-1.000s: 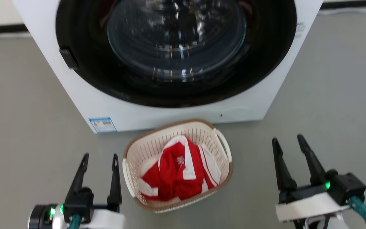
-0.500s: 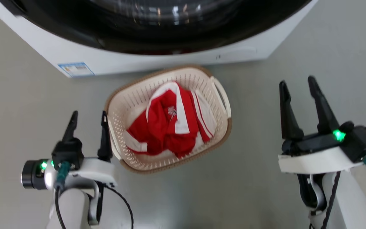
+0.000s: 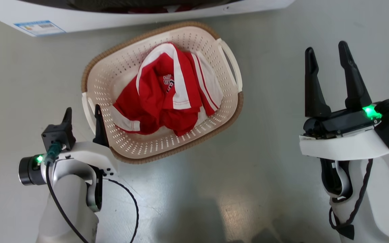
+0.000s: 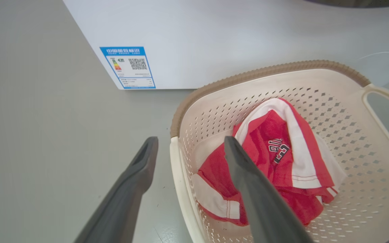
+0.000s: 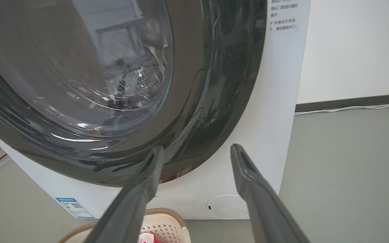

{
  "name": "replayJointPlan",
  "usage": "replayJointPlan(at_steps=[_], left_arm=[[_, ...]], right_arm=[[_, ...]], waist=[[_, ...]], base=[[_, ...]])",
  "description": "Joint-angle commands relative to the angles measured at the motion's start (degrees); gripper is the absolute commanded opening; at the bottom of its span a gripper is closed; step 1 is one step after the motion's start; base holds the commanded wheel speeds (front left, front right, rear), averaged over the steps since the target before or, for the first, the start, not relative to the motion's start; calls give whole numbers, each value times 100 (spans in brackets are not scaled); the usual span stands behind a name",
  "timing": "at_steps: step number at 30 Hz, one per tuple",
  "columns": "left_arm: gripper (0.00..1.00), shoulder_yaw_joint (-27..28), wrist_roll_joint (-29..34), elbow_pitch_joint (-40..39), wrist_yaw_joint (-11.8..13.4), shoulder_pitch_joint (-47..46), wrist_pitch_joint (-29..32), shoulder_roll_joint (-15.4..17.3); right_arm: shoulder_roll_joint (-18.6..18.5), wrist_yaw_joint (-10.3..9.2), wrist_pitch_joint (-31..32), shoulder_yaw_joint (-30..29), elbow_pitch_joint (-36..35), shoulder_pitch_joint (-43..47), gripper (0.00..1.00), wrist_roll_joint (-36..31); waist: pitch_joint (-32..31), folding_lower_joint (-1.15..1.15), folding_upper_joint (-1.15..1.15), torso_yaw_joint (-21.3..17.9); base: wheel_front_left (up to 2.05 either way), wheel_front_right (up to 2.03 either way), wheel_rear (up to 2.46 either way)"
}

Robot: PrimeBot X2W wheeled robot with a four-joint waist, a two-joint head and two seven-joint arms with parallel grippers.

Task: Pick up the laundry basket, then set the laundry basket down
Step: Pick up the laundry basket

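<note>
**Two open grippers beside a basket at the washer's foot**

Two printed items show on the washer (image 5: 275, 101): a blue-bordered energy label (image 4: 128, 67) with coloured bars and a QR code at the washer's lower corner, and lines of Chinese text (image 5: 283, 17) high on its front, too small to read. The red and white garment (image 3: 160, 98) carries dark lettering, partly folded under.

The laundry basket (image 3: 123, 64) stands on the grey floor (image 3: 265, 152) just in front of the washer. In the head view its long axis runs diagonally from lower left to upper right, with a white loop handle at each end.

The left gripper (image 3: 82, 108) has its fingers apart, one outside the near handle (image 3: 87, 111) and one over the basket's inside; contact cannot be judged. The right gripper (image 3: 326, 46) is well off to the basket's right, fingers apart and empty.
</note>
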Motion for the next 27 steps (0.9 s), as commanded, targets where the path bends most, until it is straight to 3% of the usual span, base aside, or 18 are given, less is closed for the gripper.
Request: replayJointPlan(at_steps=[1,22,23,26,27], left_arm=[[100,209,-36,47,-16,-88,-35,85],[100,652,92,1244,-36,-843,-35,86],[94,665,97,1279,-31,-856,-35,87],[49,696,119,1348,-26,-897,-35,98],[46,704,130,1362,-22,-910,-35,104]], right_arm=[[13,41,-52,93,-172,-30,100,14],[13,41,-52,137,-298,-371,100,98],[13,41,-52,141,-302,-371,100,102],[13,41,-52,156,-306,-367,100,108],[13,41,-52,161,-304,-363,100,109]], waist=[[163,0,0,-21],[724,0,0,-135],[727,0,0,-141],[730,0,0,-158],[728,0,0,-163]], base=[[0,0,0],[0,0,0],[0,0,0],[0,0,0],[0,0,0]])
